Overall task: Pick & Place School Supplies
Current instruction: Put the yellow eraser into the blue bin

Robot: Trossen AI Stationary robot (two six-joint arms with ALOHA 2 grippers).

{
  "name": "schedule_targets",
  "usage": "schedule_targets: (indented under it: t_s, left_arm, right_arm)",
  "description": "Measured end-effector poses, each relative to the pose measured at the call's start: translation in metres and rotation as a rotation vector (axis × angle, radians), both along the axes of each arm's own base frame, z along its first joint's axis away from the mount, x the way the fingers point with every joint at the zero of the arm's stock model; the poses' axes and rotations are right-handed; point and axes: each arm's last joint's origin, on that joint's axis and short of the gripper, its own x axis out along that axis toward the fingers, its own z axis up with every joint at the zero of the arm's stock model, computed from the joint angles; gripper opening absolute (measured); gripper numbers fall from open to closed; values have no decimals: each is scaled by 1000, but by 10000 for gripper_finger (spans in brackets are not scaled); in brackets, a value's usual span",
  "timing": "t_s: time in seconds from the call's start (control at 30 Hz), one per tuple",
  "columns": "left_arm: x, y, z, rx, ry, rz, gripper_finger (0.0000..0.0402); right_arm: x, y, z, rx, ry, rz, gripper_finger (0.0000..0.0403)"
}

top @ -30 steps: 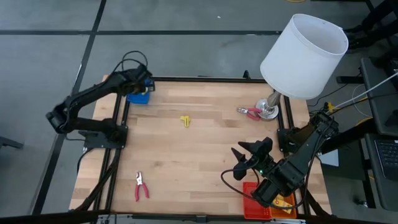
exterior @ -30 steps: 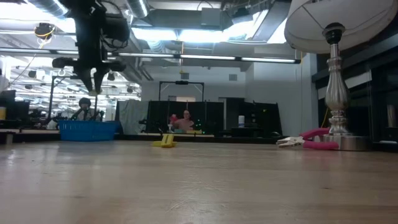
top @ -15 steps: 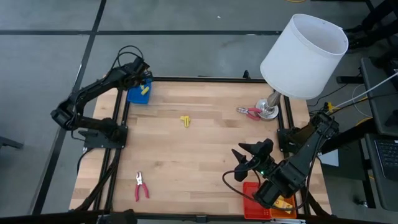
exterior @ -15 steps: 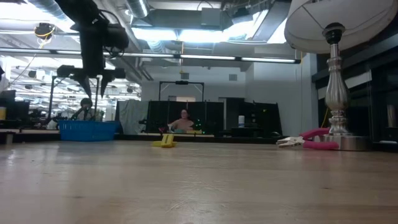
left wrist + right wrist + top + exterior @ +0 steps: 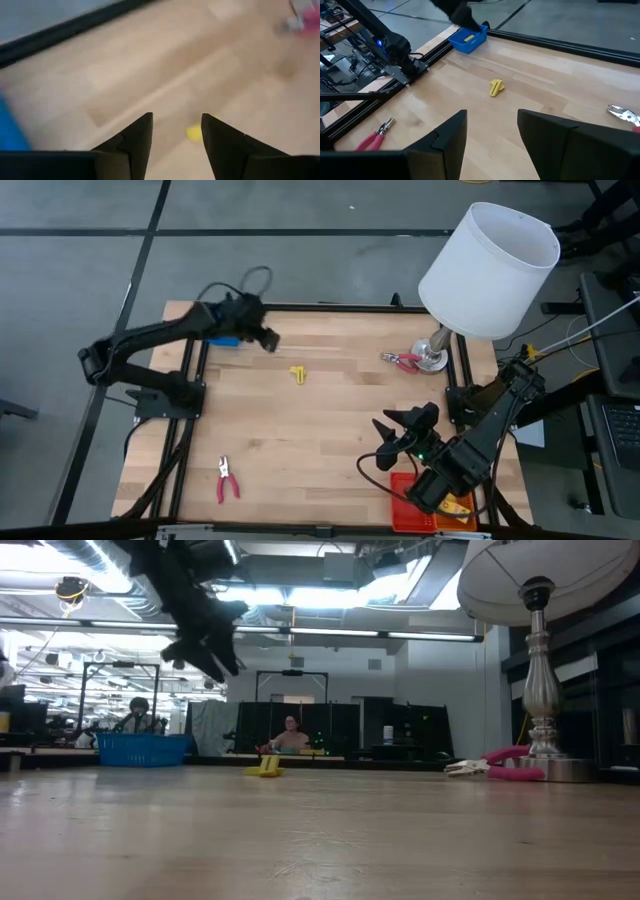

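Note:
My left gripper [image 5: 268, 340] is open and empty, raised above the table's far left, just right of the blue tray [image 5: 222, 339]. It shows high in the low view [image 5: 205, 650]. A small yellow piece [image 5: 296, 372] lies on the wood beyond its fingers [image 5: 196, 132]. Another yellow piece [image 5: 468, 37] lies in the blue tray. One pair of red-handled pliers [image 5: 228, 480] lies flat near the front left. Another [image 5: 403, 361] lies by the lamp base. My right gripper [image 5: 390, 442] is open and empty above the front right.
A white-shaded lamp [image 5: 488, 270] stands at the far right, its metal base [image 5: 545, 768] on the table. A red tray [image 5: 415, 505] with orange packets [image 5: 455, 505] sits at the front right under my right arm. Black rails edge the table. A person shows in the room beyond.
My left gripper has opened above the blue tray, where a yellow piece now lies. It has then swung away toward the table's right, tipping forward, toward the yellow piece on the wood. My right arm has kept still.

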Motion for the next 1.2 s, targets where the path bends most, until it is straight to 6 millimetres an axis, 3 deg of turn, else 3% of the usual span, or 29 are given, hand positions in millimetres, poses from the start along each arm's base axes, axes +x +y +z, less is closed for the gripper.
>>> schedule_targets:
  t_s: [0.2,0.33,0.53,0.7,1.2]
  left_arm:
    - [37,-25,-39,-128,127,-87,162]
    - [58,-38,-69,-192,213,-234,176]
    - [79,-34,-81,-210,92,-290,208]
    - [83,-22,-83,-215,29,-348,223]
    - [78,7,-112,-280,54,-424,220]
  right_arm:
    - [0,0,0,8,-2,-3,178]
    - [0,0,0,15,-8,-9,178]
    - [0,0,0,39,-29,-24,178]
    - [0,2,0,64,-50,-30,178]
    - [0,4,-1,97,-47,-24,178]
